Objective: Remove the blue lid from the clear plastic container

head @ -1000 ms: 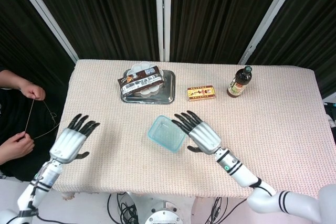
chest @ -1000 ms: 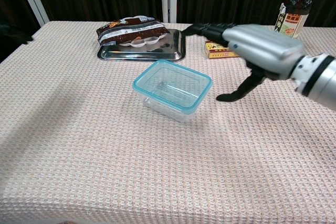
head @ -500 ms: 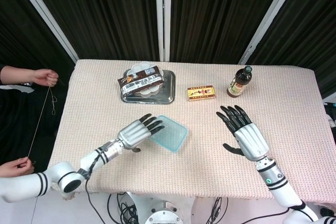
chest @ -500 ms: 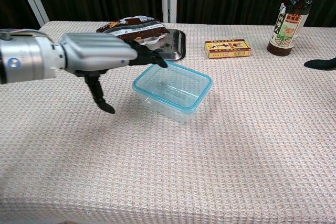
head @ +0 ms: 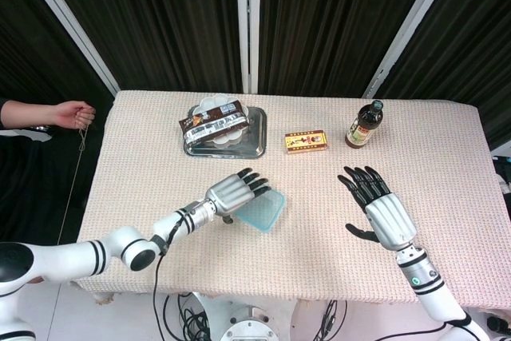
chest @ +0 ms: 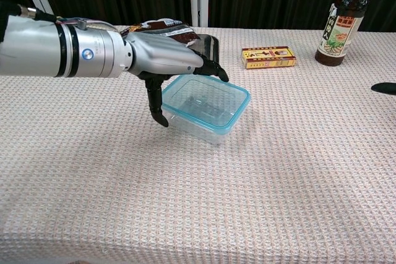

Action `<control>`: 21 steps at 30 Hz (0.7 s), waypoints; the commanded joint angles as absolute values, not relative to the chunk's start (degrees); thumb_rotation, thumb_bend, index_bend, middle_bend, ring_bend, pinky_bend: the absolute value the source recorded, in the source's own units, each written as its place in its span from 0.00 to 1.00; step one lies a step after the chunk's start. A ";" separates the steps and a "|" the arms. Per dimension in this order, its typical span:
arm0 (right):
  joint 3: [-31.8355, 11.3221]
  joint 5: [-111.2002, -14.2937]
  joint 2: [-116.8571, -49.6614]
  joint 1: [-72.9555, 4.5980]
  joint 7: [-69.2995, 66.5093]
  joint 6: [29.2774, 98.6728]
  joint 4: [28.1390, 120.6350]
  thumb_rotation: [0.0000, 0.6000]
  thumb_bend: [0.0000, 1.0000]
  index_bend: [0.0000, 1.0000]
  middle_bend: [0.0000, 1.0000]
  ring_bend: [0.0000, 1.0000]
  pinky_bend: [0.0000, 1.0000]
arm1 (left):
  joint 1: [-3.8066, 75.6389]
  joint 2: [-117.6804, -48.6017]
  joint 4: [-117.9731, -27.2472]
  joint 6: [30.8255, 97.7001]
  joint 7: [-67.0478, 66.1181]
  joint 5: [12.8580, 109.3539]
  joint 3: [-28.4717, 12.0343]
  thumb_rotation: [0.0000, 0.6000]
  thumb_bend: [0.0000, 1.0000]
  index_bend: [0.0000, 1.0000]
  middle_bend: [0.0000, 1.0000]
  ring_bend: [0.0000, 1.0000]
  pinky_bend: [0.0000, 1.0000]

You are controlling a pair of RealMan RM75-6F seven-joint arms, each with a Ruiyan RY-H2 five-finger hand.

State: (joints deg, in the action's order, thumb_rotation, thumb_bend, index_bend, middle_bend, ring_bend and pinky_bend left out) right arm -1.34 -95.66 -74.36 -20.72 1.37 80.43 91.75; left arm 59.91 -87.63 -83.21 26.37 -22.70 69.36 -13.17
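Left hand (chest: 170, 60) hovers spread and empty over the clear container (chest: 204, 108); its blue lid (chest: 238, 112) looks light, thin, best pried at a corner rim.

left hand (head: 237, 192) hides part of the blue lid (head: 263, 210) | right hand (chest: 385, 88) cut off by chest view edge | bottle (chest: 340, 21) top partly hidden by right hand

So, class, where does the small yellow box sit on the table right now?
In the head view, the yellow box lies toward the table's far edge, between the metal tray on its left and the dark bottle on its right.
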 commanded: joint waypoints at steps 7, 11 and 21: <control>-1.19 -95.46 -74.96 -20.37 -0.10 80.00 90.29 1.00 0.06 0.00 0.01 0.00 0.00 | 68.68 -86.03 -83.11 23.78 -25.57 54.82 -8.87 1.00 0.00 0.00 0.00 0.00 0.04; -1.10 -95.39 -75.27 -20.40 -0.73 79.54 89.63 1.00 0.06 0.00 0.01 0.00 0.00 | 70.76 -86.07 -83.21 25.44 -25.69 51.09 -7.41 1.00 0.00 0.00 0.00 0.00 0.05; -1.04 -95.44 -75.76 -20.51 -1.69 78.83 88.52 1.00 0.06 0.00 0.01 0.00 0.00 | 74.77 -85.34 -83.80 27.36 -25.33 45.14 -4.25 1.00 0.00 0.00 0.00 0.00 0.06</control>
State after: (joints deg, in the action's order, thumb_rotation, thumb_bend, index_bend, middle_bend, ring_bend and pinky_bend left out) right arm -1.05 -95.43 -75.75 -20.52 -1.69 78.82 88.52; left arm 74.20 -85.41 -83.79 27.11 -25.52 45.87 -4.74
